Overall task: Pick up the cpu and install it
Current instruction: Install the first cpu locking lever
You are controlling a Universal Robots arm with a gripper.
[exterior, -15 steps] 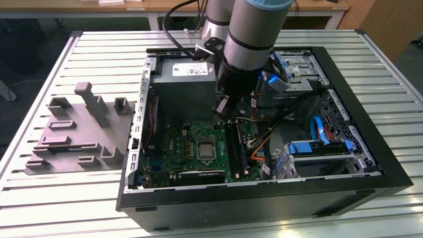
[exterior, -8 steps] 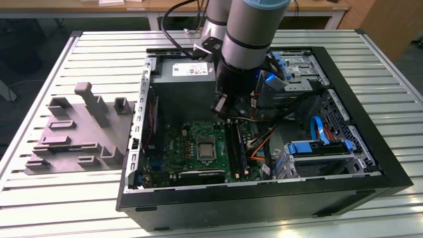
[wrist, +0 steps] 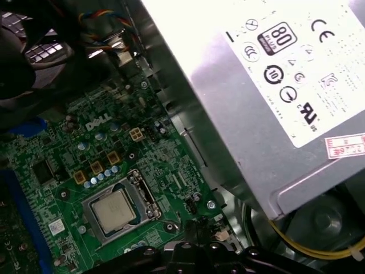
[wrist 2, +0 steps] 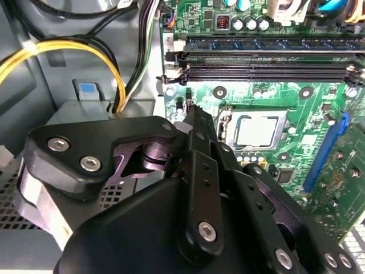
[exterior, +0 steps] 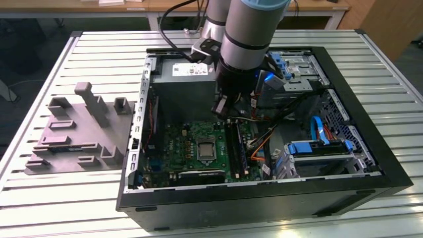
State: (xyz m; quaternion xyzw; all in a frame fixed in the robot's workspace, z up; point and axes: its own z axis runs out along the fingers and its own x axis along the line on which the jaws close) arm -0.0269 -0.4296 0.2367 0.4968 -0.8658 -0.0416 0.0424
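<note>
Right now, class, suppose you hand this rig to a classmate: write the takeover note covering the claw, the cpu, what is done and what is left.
Claw: shut, holding nothing, above the green motherboard inside the open black computer case.
Cpu: the small square chip with the pale silvery metal top already lies in its socket, also seen in the second wrist view.
Done: pick-up and placement.
Left: I cannot tell whether the socket frame is latched; check it.

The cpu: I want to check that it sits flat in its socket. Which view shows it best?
The first wrist view: the cpu lies unobstructed in the socket frame. The second wrist view shows it beyond the gripper. The exterior view shows it small, on the motherboard.
</note>
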